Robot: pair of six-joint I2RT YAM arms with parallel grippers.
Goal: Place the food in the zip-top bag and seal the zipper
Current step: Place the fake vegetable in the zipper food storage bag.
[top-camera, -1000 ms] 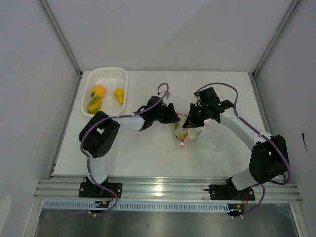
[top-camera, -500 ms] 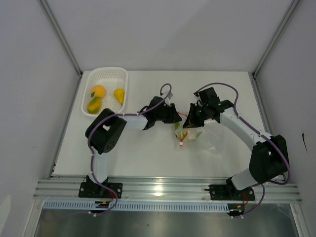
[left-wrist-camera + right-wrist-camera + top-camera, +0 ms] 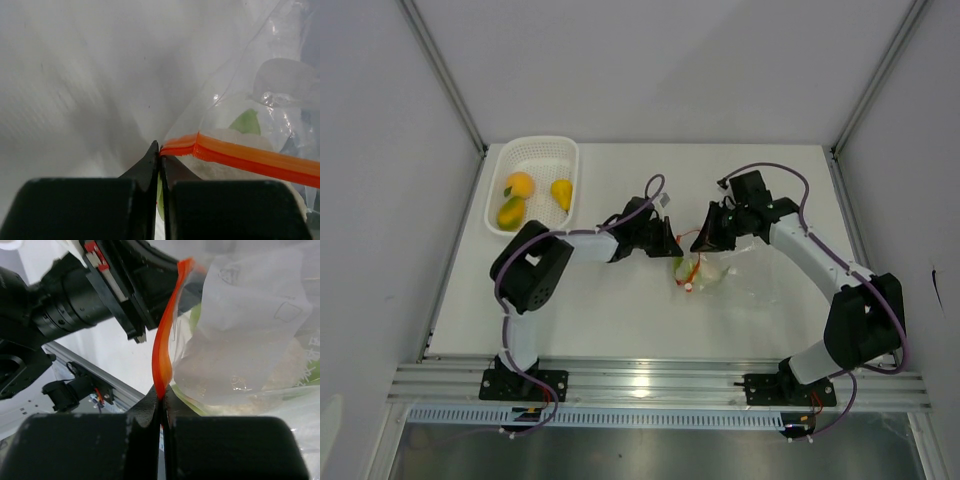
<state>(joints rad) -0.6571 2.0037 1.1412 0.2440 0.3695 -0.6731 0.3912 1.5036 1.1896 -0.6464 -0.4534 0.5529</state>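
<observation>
The left gripper pinches one side of the open zipper, and the right gripper is clamped on the opposite side. Between them, the zip-top bag lies on the table, apparently holding a white-and-green food piece.

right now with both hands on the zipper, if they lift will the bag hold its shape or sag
Probably sags: the bag is thin crinkled film, and the zipper bows between the left hand and right hand. The food inside would likely slide to the low end.
</observation>
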